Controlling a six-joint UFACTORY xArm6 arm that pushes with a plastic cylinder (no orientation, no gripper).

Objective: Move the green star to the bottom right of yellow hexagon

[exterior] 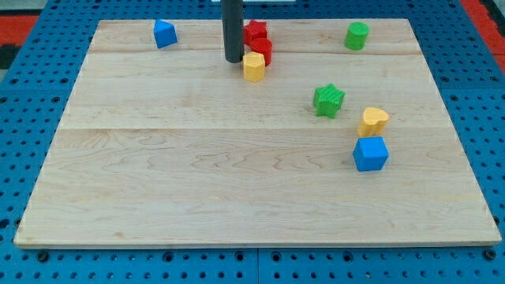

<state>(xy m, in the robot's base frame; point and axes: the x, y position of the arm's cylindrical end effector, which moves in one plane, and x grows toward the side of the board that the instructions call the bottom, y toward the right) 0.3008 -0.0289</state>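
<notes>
The green star point(328, 100) lies right of the board's middle, apart from the other blocks. The yellow hexagon point(254, 67) lies near the view's top, touching a red block point(263, 50) behind it. My tip point(233, 61) is the lower end of a dark rod and stands just left of the yellow hexagon, very close to it or touching it; I cannot tell which. The green star is well to the lower right of the tip and of the hexagon.
A second red block point(253, 32) sits behind the first. A blue block point(164, 34) is at the top left, a green cylinder point(357, 35) at the top right. A yellow heart-like block point(373, 121) and a blue cube point(370, 153) lie lower right of the star. The wooden board point(158, 181) rests on a blue pegboard.
</notes>
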